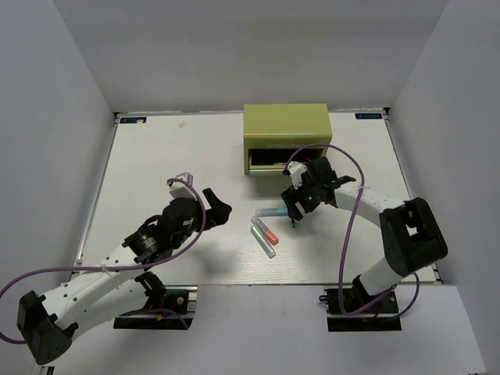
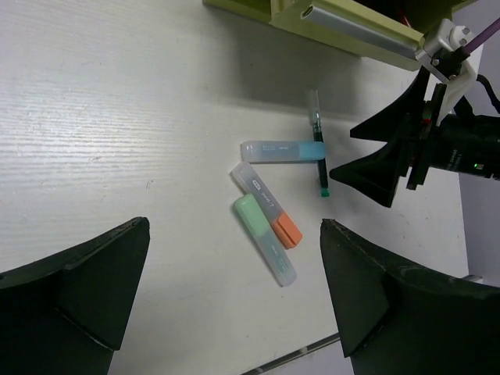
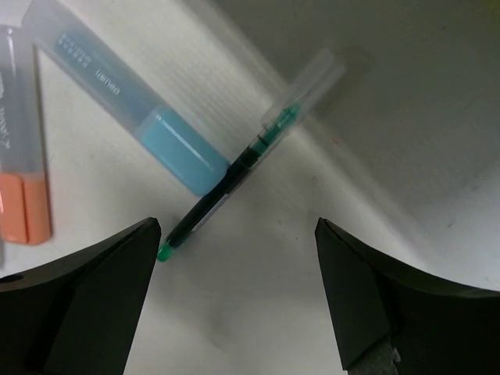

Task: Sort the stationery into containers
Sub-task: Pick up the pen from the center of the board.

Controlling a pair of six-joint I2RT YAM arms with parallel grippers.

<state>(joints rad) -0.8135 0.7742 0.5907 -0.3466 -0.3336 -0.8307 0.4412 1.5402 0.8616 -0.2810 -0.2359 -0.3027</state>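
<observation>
**Both grippers stand open, only the right one over pens lying loose on the table**

The right gripper (image 1: 296, 205) hangs low over a thin pen (image 3: 242, 168). Its fingers (image 3: 86, 297) are spread wide to either side and hold nothing. The pen, with a clear cap and a green tip, lies on the white table (image 1: 156, 156) and crosses the blue end of a light-blue highlighter (image 3: 133, 117).

Just beside these, an orange-ended highlighter (image 2: 266, 205) and a green highlighter (image 2: 264, 238) lie side by side and touch along their length. All four pieces sit in a small cluster just in front of the yellow-green chest (image 1: 285, 129), which stands at the far side of the table with a dark opening in its front face.

The left gripper (image 1: 205, 199) is well apart from the cluster, to its left. Its fingers (image 2: 74, 289) are also fully apart and empty, and its camera looks across at the pens and the right arm's fingertips (image 2: 359, 173).
</observation>
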